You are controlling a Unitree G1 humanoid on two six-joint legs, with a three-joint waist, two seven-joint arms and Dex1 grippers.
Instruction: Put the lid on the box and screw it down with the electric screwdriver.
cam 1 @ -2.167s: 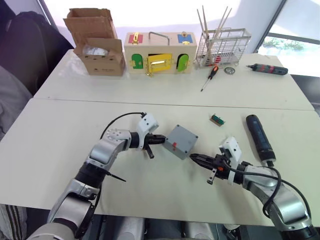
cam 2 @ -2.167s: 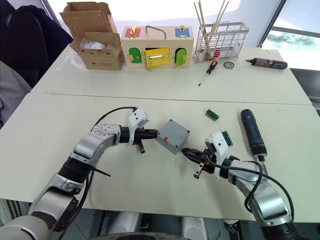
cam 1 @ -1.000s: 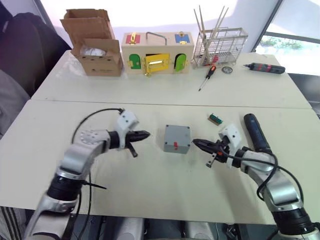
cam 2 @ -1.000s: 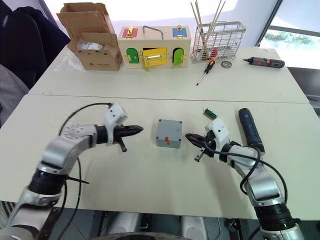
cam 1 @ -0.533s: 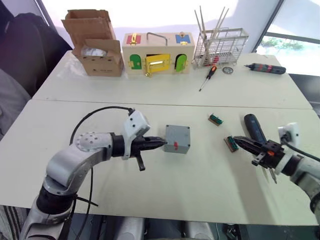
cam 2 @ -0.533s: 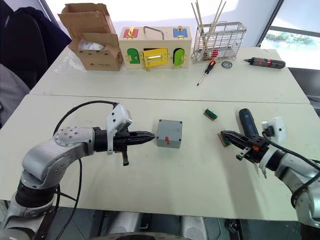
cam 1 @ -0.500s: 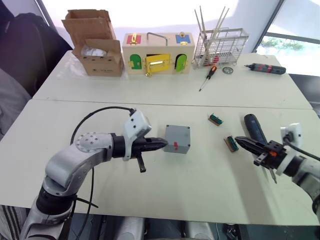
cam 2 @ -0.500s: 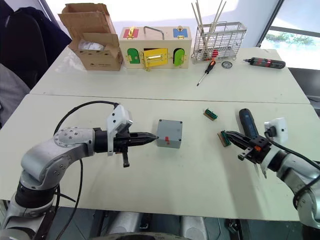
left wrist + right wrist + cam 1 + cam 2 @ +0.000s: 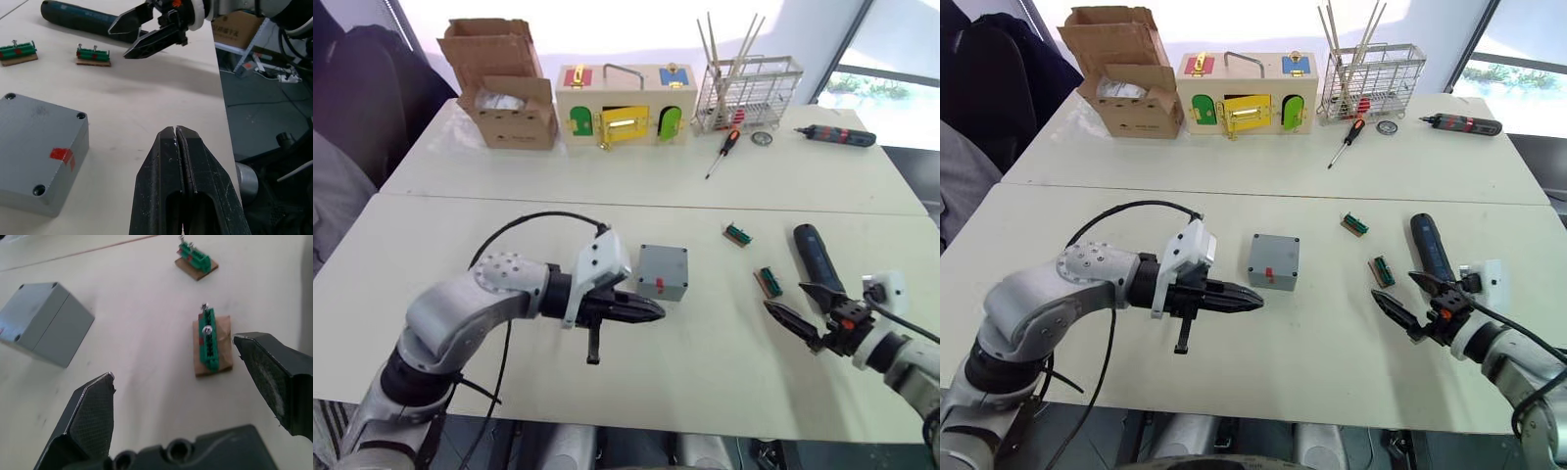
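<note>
Box: the grey box (image 9: pixel 662 271) sits centre frame in the left eye view on the near white table (image 9: pixel 724 372), its lid (image 9: pixel 34 125) already seated on top with empty screw holes showing at the corners and a red mark on the side facing the camera.
Left gripper: the left gripper (image 9: pixel 646 312) hovers just below the box in the frame, near its lower left corner and apart from it, black fingers pressed tight together, holding nothing.
Right gripper: the right gripper (image 9: pixel 800 311) sits at lower right of the frame, fingers spread wide and empty, its tips just below one green terminal block.
Electric screwdriver: the thick black electric screwdriver (image 9: pixel 818 258) lies flat at right of the frame, just above the right gripper and beside the terminal block, untouched by either arm.
Terminal blocks: two small green terminal blocks on brown bases lie between box and driver, one (image 9: pixel 768 281) near the open fingers, the other (image 9: pixel 737 234) higher in the frame.
Far table, top of frame: a cardboard carton (image 9: pixel 504 96) at upper left, a wooden box with coloured doors (image 9: pixel 625 105) at centre, a wire rack (image 9: pixel 747 93) holding thin sticks to its right, an orange-and-black hand screwdriver (image 9: pixel 722 153) below the rack, and a slimmer dark driver (image 9: pixel 830 136) at upper right.
</note>
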